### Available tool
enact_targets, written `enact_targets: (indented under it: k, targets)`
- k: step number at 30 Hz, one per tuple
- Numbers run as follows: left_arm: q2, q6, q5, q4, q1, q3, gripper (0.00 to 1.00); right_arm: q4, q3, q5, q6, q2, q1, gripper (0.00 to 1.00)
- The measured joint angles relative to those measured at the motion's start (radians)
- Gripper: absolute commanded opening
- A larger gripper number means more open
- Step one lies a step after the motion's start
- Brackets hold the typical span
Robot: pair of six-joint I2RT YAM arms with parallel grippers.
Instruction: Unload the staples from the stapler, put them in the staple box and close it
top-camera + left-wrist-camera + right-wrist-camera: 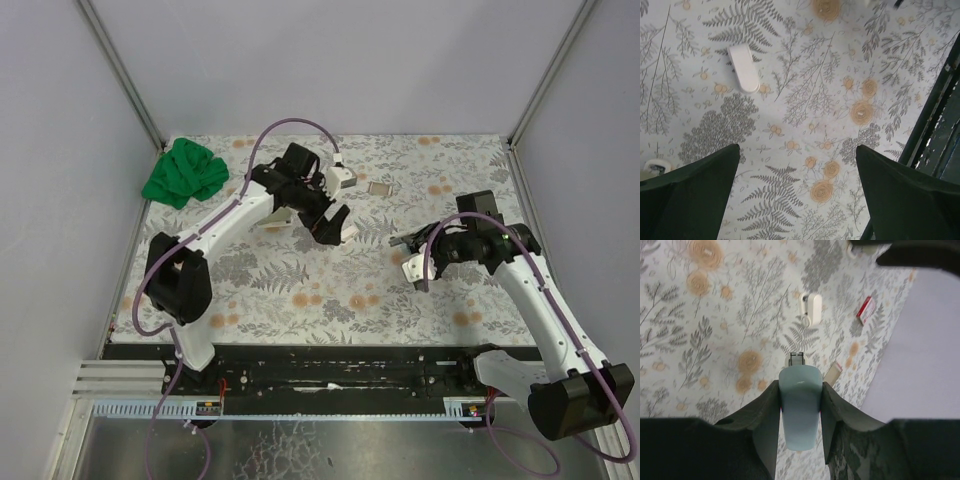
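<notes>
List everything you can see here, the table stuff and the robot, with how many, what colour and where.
table: one, grey and orange floral cover, inside pale walls.
light-blue stapler: one, pale blue with a grey metal end, gripped on the table's right side.
white stapler: one, white, lying on the table near its middle.
small box: one, red and white, on the table towards the far wall.
small pale piece: one, beige, beside the held stapler's tip; too small to identify.
cloth: one, green, bunched in the far left corner.
loose staples: none that I can make out.
left gripper: one, black, open, above bare table.
right gripper: one, black, shut on the light-blue stapler.
</notes>
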State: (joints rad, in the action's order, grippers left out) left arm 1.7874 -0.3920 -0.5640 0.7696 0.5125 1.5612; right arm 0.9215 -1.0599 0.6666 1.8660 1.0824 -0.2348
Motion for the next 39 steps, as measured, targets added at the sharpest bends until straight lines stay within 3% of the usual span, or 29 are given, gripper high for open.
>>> enact_targets:
  k: [10, 21, 31, 39]
  targets:
    - [0.142, 0.068, -0.082, -0.013, 0.135, 0.189, 1.0, -0.083, 0.06, 0.232, -0.065, -0.005, -0.015, 0.0]
    - [0.224, 0.071, -0.255, 0.002, 0.175, 0.209, 1.0, -0.077, 0.077, 0.393, -0.079, -0.032, -0.016, 0.0]
    - [0.262, 0.046, -0.365, 0.038, 0.175, 0.209, 0.8, -0.074, 0.088, 0.427, -0.08, -0.035, -0.016, 0.0]
    - [0.275, 0.035, -0.404, 0.063, 0.175, 0.209, 0.57, -0.075, 0.107, 0.426, -0.08, -0.035, -0.016, 0.0]
